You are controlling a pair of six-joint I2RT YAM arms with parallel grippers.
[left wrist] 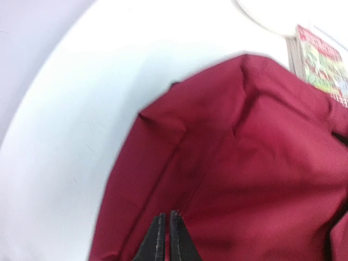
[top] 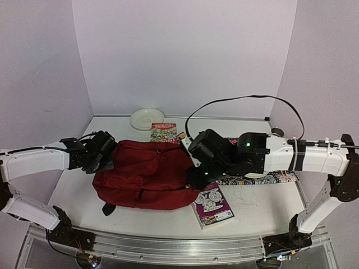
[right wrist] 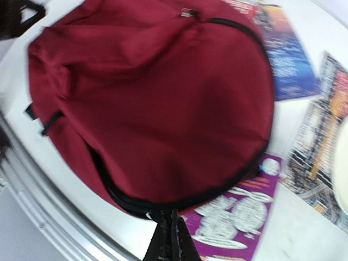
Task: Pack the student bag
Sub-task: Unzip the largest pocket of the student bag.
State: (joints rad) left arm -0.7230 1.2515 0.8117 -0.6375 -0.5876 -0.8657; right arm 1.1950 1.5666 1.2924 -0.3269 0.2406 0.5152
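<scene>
**Both grippers pinched close at the edges of the red bag**

Left gripper (left wrist: 166, 231): fingers almost together with only a thin slit between them. The tips are right on red cloth at a fold near the bag's left side. Can't tell if any cloth is caught. From the top camera it sits against the bag's left edge.

Right gripper (right wrist: 173, 231): clenched, fingers pressed together. The tips are at the black zip (right wrist: 261, 136) where it curves round the bag's rim, on the side by the purple book (right wrist: 239, 215). Can't tell if the zip pull or any cloth is pinched. In the top view the gripper itself is hidden under its own arm.

The student bag (top: 146, 174) lies flat mid-table between the two arms. It is dark red and soft, and far bigger than the books. A black strap (top: 107, 209) pokes out at its near left corner. Can't tell if the zip is open or closed.

- Table (top: 78, 188): white.
- Purple book: just beside the bag's near right corner, touching its rim.
- Red-and-green book (top: 164, 132): at the bag's far edge.
- Blue book (right wrist: 288, 54): right of the bag, further back.
- Patterned black-and-white book (top: 272, 179): right of the bag, partly under the right arm.
- White plate (top: 147, 119): far side by the wall, just left of the red-and-green book
</scene>
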